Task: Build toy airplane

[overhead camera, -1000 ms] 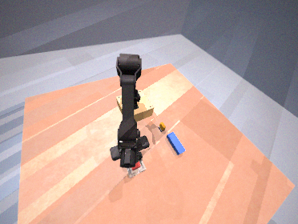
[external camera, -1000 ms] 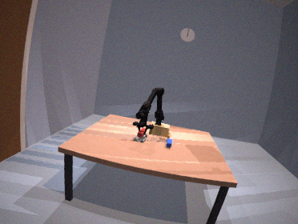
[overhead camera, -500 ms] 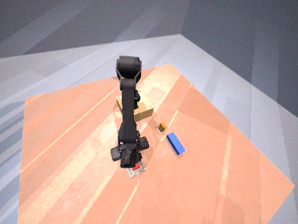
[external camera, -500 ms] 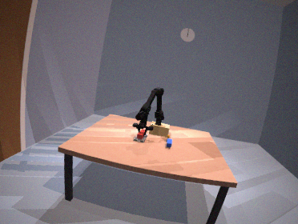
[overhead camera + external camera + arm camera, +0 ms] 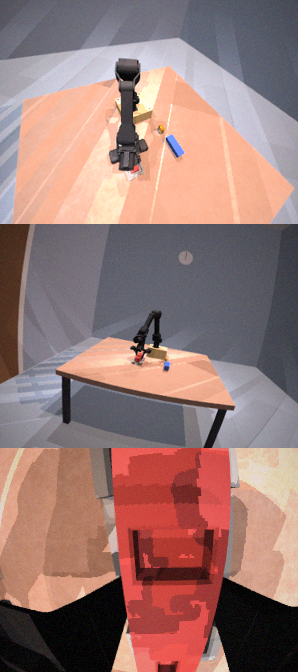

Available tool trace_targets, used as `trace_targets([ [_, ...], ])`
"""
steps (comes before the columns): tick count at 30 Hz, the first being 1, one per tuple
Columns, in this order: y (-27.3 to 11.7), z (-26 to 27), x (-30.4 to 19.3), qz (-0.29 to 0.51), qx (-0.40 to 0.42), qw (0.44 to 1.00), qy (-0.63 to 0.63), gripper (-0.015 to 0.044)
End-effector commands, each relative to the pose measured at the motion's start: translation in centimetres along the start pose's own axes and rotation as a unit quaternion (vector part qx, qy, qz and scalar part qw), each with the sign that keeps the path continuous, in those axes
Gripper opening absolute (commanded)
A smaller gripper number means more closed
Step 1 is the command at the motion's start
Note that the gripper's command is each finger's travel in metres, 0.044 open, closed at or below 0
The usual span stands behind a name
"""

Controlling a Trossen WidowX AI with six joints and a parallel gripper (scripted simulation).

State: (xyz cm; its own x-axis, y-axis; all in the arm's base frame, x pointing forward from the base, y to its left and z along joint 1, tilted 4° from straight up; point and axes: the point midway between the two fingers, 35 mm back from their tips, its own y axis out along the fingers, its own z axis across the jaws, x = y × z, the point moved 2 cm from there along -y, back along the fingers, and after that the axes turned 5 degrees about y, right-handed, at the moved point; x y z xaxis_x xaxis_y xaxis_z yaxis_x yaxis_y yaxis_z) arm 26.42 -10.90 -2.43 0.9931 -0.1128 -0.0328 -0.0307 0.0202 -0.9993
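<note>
The red fuselage (image 5: 135, 169) (image 5: 138, 358) (image 5: 165, 503) lies in the pale grey jig (image 5: 128, 175) (image 5: 103, 473), with jig walls showing along both its sides in the wrist view. Its large top socket is empty, and a small socket shows near its narrow end. My gripper (image 5: 138, 354) (image 5: 169, 580) is low around the fuselage, fingers partly open on either side; table and jig show between the fingers and its narrow end. The blue wing (image 5: 175, 146) (image 5: 167, 366) lies on the table right of the jig. The small yellow tail fin (image 5: 161, 129) (image 5: 166, 358) lies just behind it. How deep the fuselage sits is partly hidden.
A tan block (image 5: 142, 116) (image 5: 157, 352) stands near the arm's base, behind the jig and to the left of the tail fin. The arm reaches over the block to the jig. The wooden table (image 5: 200, 172) (image 5: 108, 374) bears everything.
</note>
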Motion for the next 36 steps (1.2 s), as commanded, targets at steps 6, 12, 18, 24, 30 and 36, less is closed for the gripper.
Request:
trace_targets([
  [6, 0.0, 0.0, 0.0, 0.000, 0.000, 1.000, 0.000, 0.0440],
  [12, 0.0, 0.0, 0.0, 0.000, 0.000, 1.000, 0.000, 0.0440],
  [18, -8.0, -0.1, 0.4, -0.001, -0.002, 1.000, -0.002, 0.0440],
  [24, -10.7, 0.0, 0.3, -0.001, -0.002, 1.000, -0.003, 0.0440],
  [30, -10.5, -0.1, 0.8, -0.001, -0.002, 0.999, -0.037, 0.0440],
  [36, -10.6, 3.0, 1.9, 0.002, 0.009, 0.998, -0.058, 0.0440],
])
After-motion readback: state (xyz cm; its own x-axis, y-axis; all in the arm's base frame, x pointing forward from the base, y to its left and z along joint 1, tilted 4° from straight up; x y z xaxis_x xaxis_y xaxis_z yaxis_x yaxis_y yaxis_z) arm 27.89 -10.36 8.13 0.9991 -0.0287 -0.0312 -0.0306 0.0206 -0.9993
